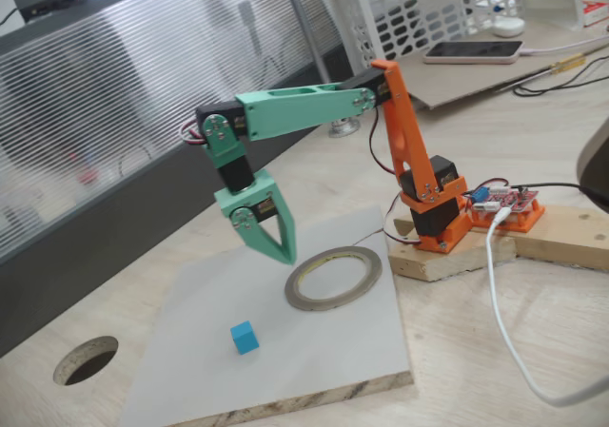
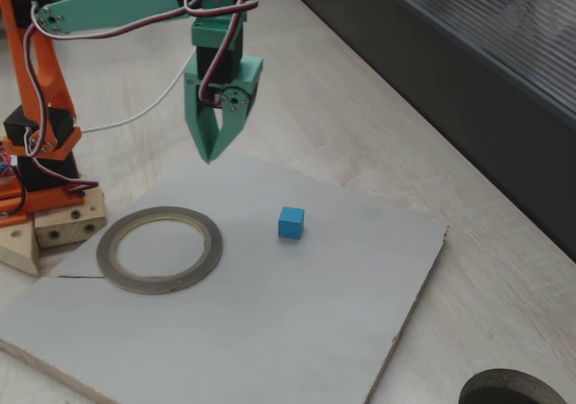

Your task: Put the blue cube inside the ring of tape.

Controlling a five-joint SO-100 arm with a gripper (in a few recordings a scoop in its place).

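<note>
In a fixed view, the ring of tape [image 2: 159,248] lies flat on the grey board [image 2: 270,332] at left. The gripper [image 2: 209,155] hangs above the board with fingers together, holding nothing. The blue cube [image 2: 291,222] sits right of the ring, apart from both.

Round tabletop hole [image 2: 511,388] cut off by btm edge; arm base [image 2: 27,143] clipped at left.
</note>
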